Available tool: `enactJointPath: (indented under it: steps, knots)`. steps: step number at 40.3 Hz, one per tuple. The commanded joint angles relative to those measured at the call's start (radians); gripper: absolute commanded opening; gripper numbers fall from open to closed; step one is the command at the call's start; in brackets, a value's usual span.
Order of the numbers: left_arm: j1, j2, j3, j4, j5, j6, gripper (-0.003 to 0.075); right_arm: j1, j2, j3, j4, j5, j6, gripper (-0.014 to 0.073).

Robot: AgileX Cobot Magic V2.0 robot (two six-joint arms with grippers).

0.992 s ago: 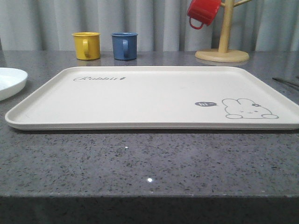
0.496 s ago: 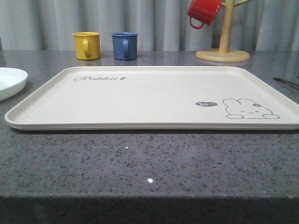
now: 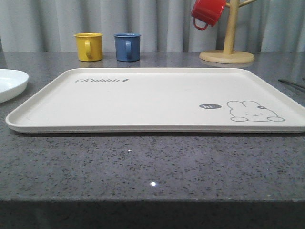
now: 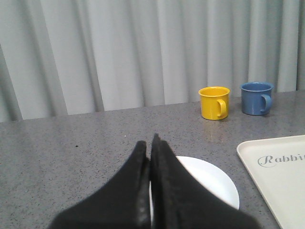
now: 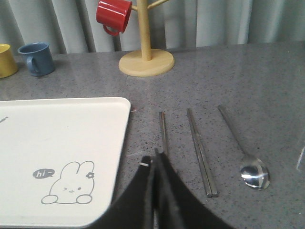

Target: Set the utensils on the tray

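Centred on the tabletop [image 3: 143, 162]: tray [image 3: 157, 100]. At 9 o'clock, plate [image 3: 10, 82]. At 11, two mugs [image 3: 88, 46] side by side. At 1, mug stand [image 3: 227, 56]. At 3, fork [image 5: 163, 129], chopsticks [image 5: 201, 152], spoon [image 5: 248, 160], lying parallel on the tabletop.

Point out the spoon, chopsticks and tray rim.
spoon [image 5: 255, 173]: right wrist view, on the oval bowl.
chopsticks [image 5: 202, 151]: right wrist view, mid-length of the pair.
tray [image 3: 143, 128]: front view, on the near rim.

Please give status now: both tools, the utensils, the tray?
Left tool shut, above white plate. Right tool shut, over fork handle. Chopsticks, spoon on counter beside tray. Nothing blocking.
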Motion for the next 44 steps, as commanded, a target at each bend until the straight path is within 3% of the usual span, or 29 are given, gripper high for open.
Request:
enactJointPath:
  steps: [1,3,8,9,12,21,27,35,44]
  knots:
    - [-0.008,0.017,-0.038,-0.003,-0.069,-0.008,0.0054,0.001,0.019,-0.034,0.005,-0.074,-0.005,0.0015]
    - [-0.008,0.017,-0.038,-0.003,-0.067,-0.008,0.0132,0.001,0.019,-0.034,0.005,-0.074,-0.005,0.0094]
    - [-0.008,0.017,-0.038,-0.037,-0.067,-0.008,0.0426,0.001,0.019,-0.034,0.005,-0.072,-0.005,0.0363]
    - [-0.008,0.017,-0.038,-0.045,-0.067,-0.008,0.0466,0.001,0.019,-0.034,0.005,-0.071,-0.005,0.0430]
    - [-0.008,0.017,-0.038,-0.057,-0.067,-0.008,0.0567,0.001,0.019,-0.034,0.005,-0.073,-0.005,0.0519]
    - [-0.008,0.022,-0.038,-0.057,-0.065,-0.008,0.0564,0.001,0.019,-0.034,0.005,-0.073,-0.005,0.0540]
    - [-0.008,0.134,-0.094,-0.057,-0.015,-0.008,0.0565,0.001,0.019,-0.030,0.005,-0.073,-0.005,0.0540]
    - [-0.015,0.431,-0.298,-0.059,0.235,0.027,0.0564,0.001,0.019,-0.030,0.005,-0.074,-0.005,0.0540]
    - [-0.130,0.706,-0.511,-0.062,0.469,0.105,0.0564,0.001,0.019,-0.030,0.005,-0.074,-0.005,0.0540]
